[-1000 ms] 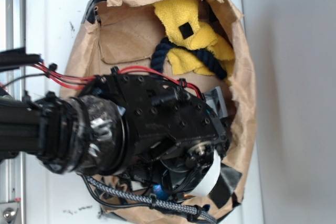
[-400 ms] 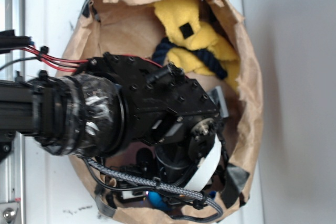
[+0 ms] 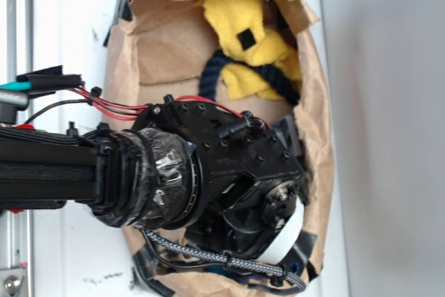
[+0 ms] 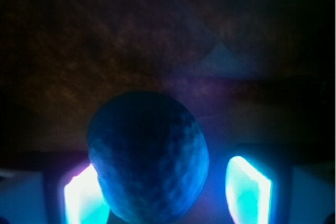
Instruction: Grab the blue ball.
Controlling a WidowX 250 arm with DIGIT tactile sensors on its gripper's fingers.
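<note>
In the wrist view, the blue ball (image 4: 148, 157) was seen between the two glowing fingers (image 4: 248, 190) of the gripper (image 4: 167, 195), its bulk toward seven o'clock against the left finger, with a gap left at four o'clock. The jaws were parted and not yet closed on it. Beyond lay dim brown paper. From outside, the ball was hidden under the arm, low inside the paper bag (image 3: 321, 137).
</note>
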